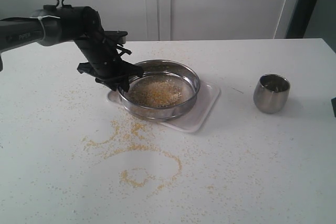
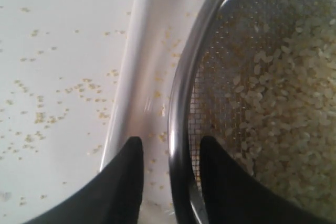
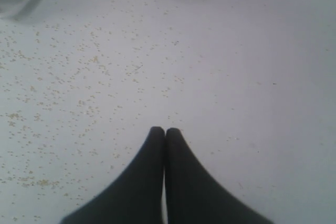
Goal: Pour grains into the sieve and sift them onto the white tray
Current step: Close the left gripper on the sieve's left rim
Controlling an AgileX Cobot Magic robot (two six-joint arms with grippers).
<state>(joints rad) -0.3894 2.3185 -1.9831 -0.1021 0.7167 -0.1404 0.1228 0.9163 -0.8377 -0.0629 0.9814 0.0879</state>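
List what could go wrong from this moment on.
1. The left gripper stands open astride the sieve rim; a skewed grip could tilt it and dump the grains.
2. The sieve sits near the white tray edge; shaking may scatter meal onto the table, where spilled meal already lies.

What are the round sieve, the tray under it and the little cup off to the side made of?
Sieve: looks like polished steel, with a shiny, mirror-like ring and a fine wire mesh bottom.
Tray: glossy white, probably plastic or glazed ceramic; the look leaves it open.
Cup: likely steel with a duller finish, grey with soft reflections.
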